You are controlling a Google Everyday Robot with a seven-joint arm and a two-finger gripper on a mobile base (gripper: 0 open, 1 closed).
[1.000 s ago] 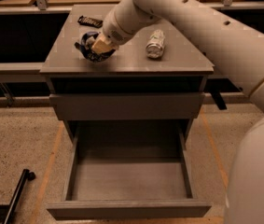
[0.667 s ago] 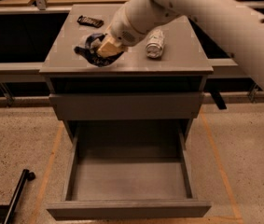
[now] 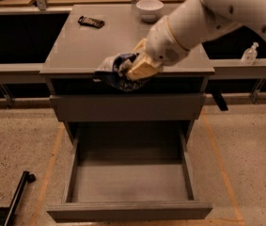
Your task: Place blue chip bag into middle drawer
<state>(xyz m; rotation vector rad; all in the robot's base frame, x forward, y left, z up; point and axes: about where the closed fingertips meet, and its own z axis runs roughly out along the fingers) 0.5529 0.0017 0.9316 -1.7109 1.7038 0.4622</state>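
The blue chip bag, dark blue with a white end, is held by my gripper at the front edge of the grey cabinet top, above the closed upper drawer front. The gripper's tan fingers are shut on the bag. The white arm comes in from the upper right. The middle drawer is pulled wide open below, its grey inside bare. The bag hangs in front of the cabinet top, higher than the open drawer.
A small flat black packet lies at the back left of the cabinet top. A white bowl stands at the back. A clear bottle stands on the ledge at right. A black pole lies on the floor at lower left.
The gripper has carried the blue chip bag from the middle of the cabinet top forward to its front edge. The can no longer shows and a bowl has come into view.
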